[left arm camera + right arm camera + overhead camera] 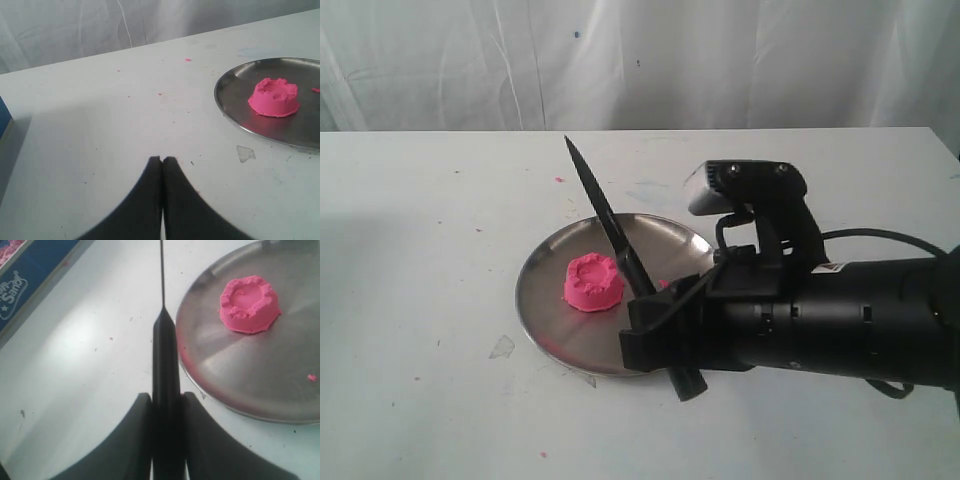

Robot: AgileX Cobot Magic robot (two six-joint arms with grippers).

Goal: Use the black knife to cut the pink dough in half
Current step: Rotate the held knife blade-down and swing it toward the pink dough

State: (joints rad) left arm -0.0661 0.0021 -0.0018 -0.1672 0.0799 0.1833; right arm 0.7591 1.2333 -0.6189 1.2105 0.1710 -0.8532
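The pink dough [593, 282] [274, 97] [250, 304] is one whole round mound with a dented top. It sits on a round metal plate [545, 300] [300, 130] [235, 375]. My right gripper [655, 312] [166, 396] is shut on the handle of the black knife [610, 225] [165, 350]. The blade slants up and away with its tip raised; it runs beside the dough and does not touch it. My left gripper [162, 159] is shut on nothing, over bare table off the plate's side. The exterior view does not show it.
A blue box [35, 275] lies on the table off to the left of the knife; a blue edge [4, 117] shows in the left wrist view. Tiny pink crumbs [312, 377] [559, 180] lie on plate and table. A pale scrap [501, 347] lies near the rim. White curtain behind.
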